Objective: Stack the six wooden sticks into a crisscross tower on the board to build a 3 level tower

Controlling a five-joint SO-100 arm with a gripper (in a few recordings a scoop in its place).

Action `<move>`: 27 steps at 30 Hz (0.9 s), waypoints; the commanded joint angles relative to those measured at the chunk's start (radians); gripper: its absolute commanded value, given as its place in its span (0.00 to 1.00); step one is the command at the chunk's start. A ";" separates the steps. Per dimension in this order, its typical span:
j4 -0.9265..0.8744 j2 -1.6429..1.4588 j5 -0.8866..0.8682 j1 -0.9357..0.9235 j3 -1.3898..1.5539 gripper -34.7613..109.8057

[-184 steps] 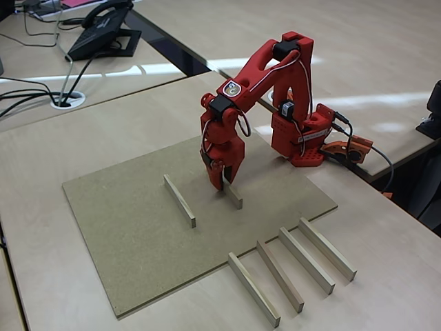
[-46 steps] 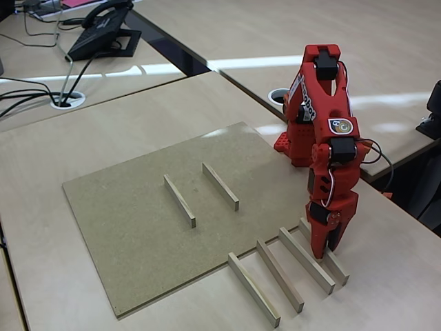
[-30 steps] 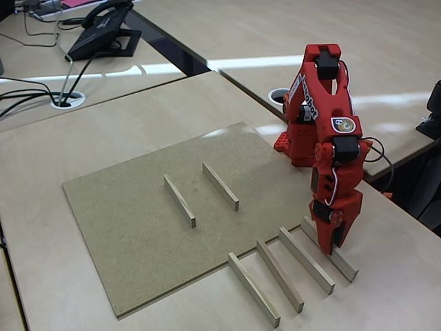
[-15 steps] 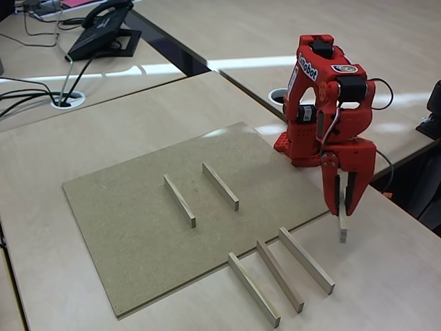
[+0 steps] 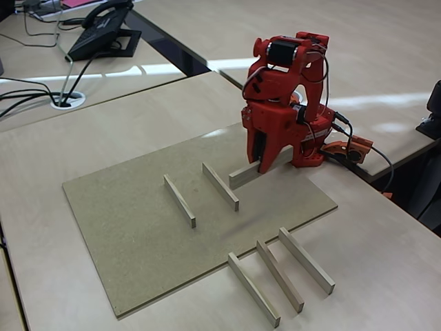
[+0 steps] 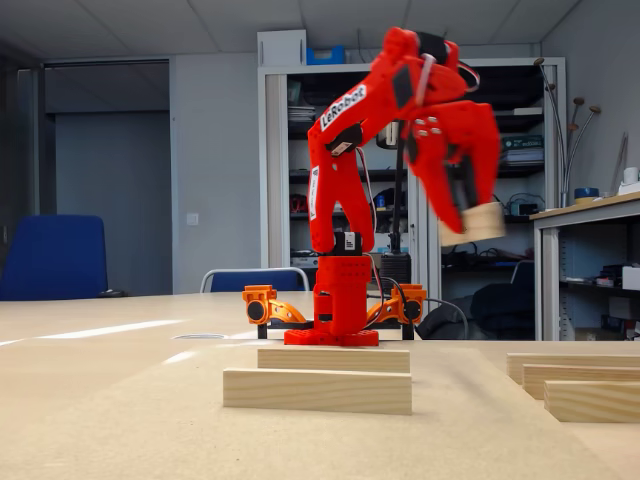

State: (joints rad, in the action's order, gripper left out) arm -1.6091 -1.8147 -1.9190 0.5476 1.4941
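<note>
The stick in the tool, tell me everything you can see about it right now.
The held stick is a slim, straight bar of pale wood with a square cut end, like the others. The red tool is shut on it, with the fingers clamped around it partway along. It is lifted off the surface and roughly level, above the brown board, beside the two parallel sticks lying there. In the low fixed view its square end faces the camera, blurred.

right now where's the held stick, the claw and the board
held stick (image 5: 242,175), fixed view, its free end
claw (image 5: 262,153), fixed view, between the tips
board (image 5: 124,227), fixed view, bare middle
</note>
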 commanded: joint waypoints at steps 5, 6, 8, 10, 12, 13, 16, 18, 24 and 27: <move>0.038 0.009 0.244 -0.206 0.072 0.24; 0.055 0.023 0.282 -0.233 0.084 0.24; 0.118 0.026 0.342 -0.285 0.127 0.24; 0.140 0.043 0.394 -0.328 0.141 0.24; 0.167 0.060 0.439 -0.370 0.163 0.24; 0.184 0.071 0.465 -0.391 0.169 0.24; 0.255 0.087 0.520 -0.451 0.201 0.24; 0.287 0.092 0.538 -0.479 0.222 0.24; 0.311 0.101 0.552 -0.528 0.261 0.24; 0.331 0.103 0.565 -0.551 0.276 0.24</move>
State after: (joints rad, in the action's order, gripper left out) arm -1.2763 -1.7073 -1.3576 0.0061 1.7549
